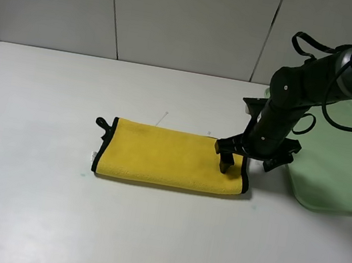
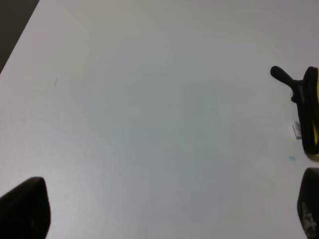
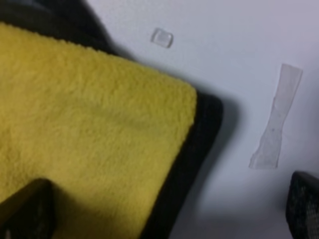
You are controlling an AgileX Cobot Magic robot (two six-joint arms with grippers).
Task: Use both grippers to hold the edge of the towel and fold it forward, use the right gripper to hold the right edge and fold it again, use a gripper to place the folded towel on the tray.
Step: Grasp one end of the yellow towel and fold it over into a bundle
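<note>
The towel (image 1: 171,158) lies on the table as a long yellow strip, folded over on itself, with its black edge (image 1: 245,177) along the right end and a small loop (image 1: 102,122) at the left end. My right gripper (image 1: 245,160) hangs low over that right end, open, one finger (image 1: 225,163) above the yellow cloth and the other beyond the trim. In the right wrist view the towel (image 3: 89,124) corner and its black edge (image 3: 194,164) lie between the open fingertips of the right gripper (image 3: 164,214). My left gripper (image 2: 167,211) is open over bare table, with the towel's loop (image 2: 284,77) off to one side. The tray (image 1: 342,166) sits at the right.
The pale green tray holds nothing and lies just right of the right arm (image 1: 306,79). A strip of clear tape (image 3: 276,119) is stuck to the table by the towel's corner. A small white label (image 2: 296,130) pokes out at the towel's left end.
</note>
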